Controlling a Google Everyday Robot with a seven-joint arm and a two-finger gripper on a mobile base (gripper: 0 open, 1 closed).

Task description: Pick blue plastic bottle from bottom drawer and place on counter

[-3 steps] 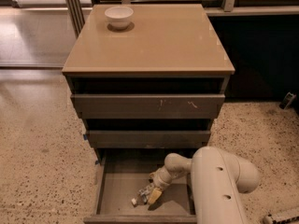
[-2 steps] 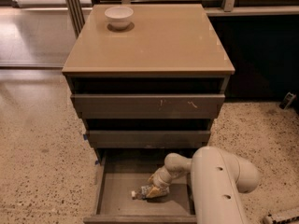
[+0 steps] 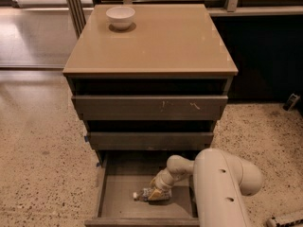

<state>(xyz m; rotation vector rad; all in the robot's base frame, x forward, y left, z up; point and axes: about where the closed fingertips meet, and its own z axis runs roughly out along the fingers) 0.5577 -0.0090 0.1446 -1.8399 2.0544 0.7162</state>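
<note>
The blue plastic bottle [image 3: 144, 195] lies on its side on the floor of the open bottom drawer [image 3: 118, 200], its white cap pointing left. My gripper [image 3: 158, 191] reaches down into the drawer from the right and is closed around the bottle's middle. My white arm [image 3: 220, 188] fills the lower right of the view. The glossy tan counter [image 3: 161, 41] tops the cabinet above.
A white bowl [image 3: 120, 17] stands at the counter's back left corner. The two shallower drawers [image 3: 149, 108] above are pulled out a little and overhang the back of the bottom drawer. Speckled floor lies on both sides of the cabinet.
The bottle has turned from a slanted pose to lying flat across the drawer floor. My gripper has closed around its middle with little movement.
</note>
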